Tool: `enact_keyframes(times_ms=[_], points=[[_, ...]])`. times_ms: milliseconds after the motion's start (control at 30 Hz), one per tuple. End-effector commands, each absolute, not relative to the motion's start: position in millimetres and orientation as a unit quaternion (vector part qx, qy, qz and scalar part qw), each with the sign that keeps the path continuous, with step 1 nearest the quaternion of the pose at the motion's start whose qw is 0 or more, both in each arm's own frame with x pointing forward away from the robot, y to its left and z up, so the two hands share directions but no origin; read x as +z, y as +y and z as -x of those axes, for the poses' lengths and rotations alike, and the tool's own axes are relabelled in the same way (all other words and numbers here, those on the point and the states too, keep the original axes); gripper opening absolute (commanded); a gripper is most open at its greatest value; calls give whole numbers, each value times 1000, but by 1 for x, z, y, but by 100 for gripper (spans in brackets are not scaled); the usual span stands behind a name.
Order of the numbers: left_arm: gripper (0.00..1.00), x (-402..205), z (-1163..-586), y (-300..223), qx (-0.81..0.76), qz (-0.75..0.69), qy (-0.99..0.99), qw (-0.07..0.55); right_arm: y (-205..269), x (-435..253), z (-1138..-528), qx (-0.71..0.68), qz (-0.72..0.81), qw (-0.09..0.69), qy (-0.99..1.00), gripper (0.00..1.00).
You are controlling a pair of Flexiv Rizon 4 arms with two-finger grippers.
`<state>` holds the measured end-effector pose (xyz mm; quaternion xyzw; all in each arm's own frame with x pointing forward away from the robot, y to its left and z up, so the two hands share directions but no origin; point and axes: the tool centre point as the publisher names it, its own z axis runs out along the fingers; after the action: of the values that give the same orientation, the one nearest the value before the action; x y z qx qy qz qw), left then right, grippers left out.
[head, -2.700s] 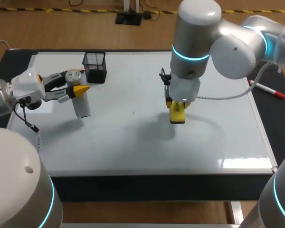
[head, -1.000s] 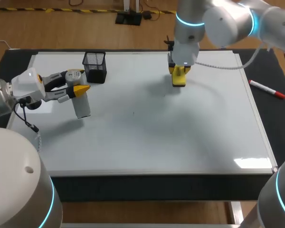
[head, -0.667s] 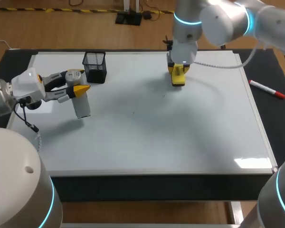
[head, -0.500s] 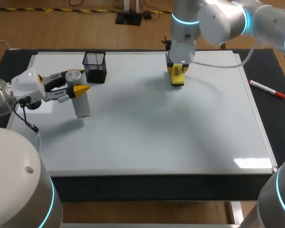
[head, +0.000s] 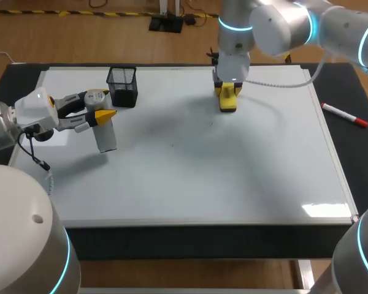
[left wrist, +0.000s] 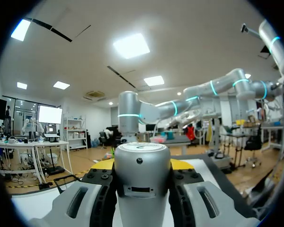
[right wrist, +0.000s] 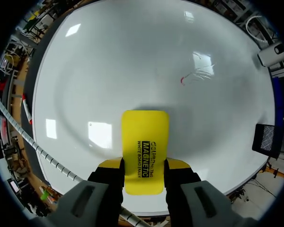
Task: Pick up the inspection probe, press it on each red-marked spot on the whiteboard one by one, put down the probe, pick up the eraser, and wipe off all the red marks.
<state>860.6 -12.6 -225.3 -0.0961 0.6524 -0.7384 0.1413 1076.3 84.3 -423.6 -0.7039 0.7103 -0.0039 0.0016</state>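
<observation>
Black mesh cup [head: 122,86] upright, far left; marker [head: 345,115] lying on dark table [head: 357,160], right.

1. Silver left arm [head: 6,131] enters from the left, wrist level; its yellow-tipped two-finger left gripper [head: 99,116] points sideways, fingers clamped on a grey cylindrical probe [head: 106,137]
2. Silver right arm [head: 282,24] extends to the far middle, wrist vertical; its yellow-tipped two-finger right gripper [head: 227,93] points straight down, fingers clamped on a yellow block eraser [head: 227,103]
</observation>
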Motion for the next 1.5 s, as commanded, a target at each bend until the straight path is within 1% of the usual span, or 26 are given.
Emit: enact_keyframes(times_ms=[33, 133, 167, 200, 233, 533, 767, 1067, 1133, 1367, 1500], points=[[0, -224, -860, -13, -738, 96, 653, 142, 85, -427, -1081, -4, 705, -2, 709, 0], [0, -224, -860, -13, -738, 96, 653, 142, 85, -427, -1081, -9, 707, -8, 707, 0], [0, -224, -860, -13, -738, 96, 653, 142, 85, -427, -1081, -12, 706, -10, 708, 9], [0, -224, -860, -13, -738, 96, 653, 142, 85, -427, -1081, -13, 705, -10, 709, 47], [0, -224, -860, -13, -738, 96, 653, 142, 85, -426, -1080, -12, 703, -8, 711, 100], [0, -224, -860, -13, -738, 96, 653, 142, 69, -409, -1074, 15, 660, 11, 751, 100], [0, -224, -860, -13, -738, 96, 653, 142, 52, -392, -1075, 130, 553, 38, 822, 100], [0, -224, -860, -13, -738, 96, 653, 142, 34, -364, -1084, 221, 403, 31, 888, 100], [0, -224, -860, -13, -738, 96, 653, 142, 31, -356, -1086, 223, 366, 11, 903, 100], [0, -224, -860, -13, -738, 96, 653, 142, 21, -328, -1092, 288, 298, 28, 910, 100], [0, -224, -860, -13, -738, 96, 653, 142, 18, -314, -1096, 306, 260, 21, 915, 100]])
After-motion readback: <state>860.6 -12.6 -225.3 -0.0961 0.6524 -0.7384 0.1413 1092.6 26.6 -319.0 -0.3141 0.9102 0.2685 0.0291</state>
